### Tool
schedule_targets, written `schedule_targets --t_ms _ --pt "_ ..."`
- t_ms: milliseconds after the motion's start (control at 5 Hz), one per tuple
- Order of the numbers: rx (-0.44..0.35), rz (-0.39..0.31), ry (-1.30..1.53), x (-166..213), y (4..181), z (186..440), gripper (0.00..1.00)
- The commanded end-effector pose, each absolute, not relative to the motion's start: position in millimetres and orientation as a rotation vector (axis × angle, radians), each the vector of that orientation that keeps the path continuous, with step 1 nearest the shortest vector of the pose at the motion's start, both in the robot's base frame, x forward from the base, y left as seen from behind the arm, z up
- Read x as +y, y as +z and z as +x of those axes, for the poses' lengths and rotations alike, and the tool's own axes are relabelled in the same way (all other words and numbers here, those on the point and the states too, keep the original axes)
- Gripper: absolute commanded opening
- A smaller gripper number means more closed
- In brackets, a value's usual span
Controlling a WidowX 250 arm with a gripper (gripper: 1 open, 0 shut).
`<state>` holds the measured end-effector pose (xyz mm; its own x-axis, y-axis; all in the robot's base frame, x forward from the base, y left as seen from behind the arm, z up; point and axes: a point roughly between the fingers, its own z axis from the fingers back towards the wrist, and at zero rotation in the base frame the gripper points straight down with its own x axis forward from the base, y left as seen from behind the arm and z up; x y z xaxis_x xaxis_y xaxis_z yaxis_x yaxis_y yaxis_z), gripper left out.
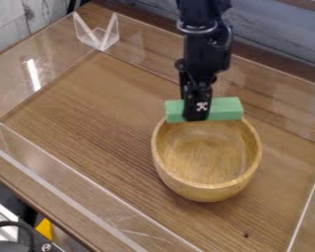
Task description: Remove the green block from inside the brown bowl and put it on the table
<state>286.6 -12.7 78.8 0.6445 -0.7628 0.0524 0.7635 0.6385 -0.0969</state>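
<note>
Block [207, 110], bright green, flat, lying level and long side across the view, is off the floor of the bowl [208, 157] and held up over the bowl's far rim, roughly at rim height or a shade above; whether its underside clears the rim fully is hard to tell from this one angle. Gripper [195, 110] pointing straight down, fingers closed on the block near its left-of-middle, the dark fingers crossing the front face; a longer stub of green sticks out to the right of the fingers, a short one to the left. Bowl inside looks empty, grain visible all over the bottom. Judgement: the lift-out step is done or nearly so, and the carry away from the bowl is in hand. The placing remains. Next move, as I read it, calls for carrying the block sideways clear of the rim to bare table [94, 108], the open wood to the left of the bowl looking the roomiest, then lowering until the block sits flat before the fingers part. Risk: the overhanging right end could clip the rim if lowered too soon. Clear wall [42, 187] edges the table, well apart from the work.
</note>
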Motion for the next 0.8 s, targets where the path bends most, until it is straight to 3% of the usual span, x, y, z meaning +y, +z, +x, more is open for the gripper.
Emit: schedule_targets --t_ms 0,200,600 --pt "-0.06 -0.081 -0.853 -7 100.0 296 0.0" --pt "-0.061 -0.078 -0.879 0 97.5 304 0.0" --pt "-0.091 -0.037 -0.627 36 105.9 294 0.0"
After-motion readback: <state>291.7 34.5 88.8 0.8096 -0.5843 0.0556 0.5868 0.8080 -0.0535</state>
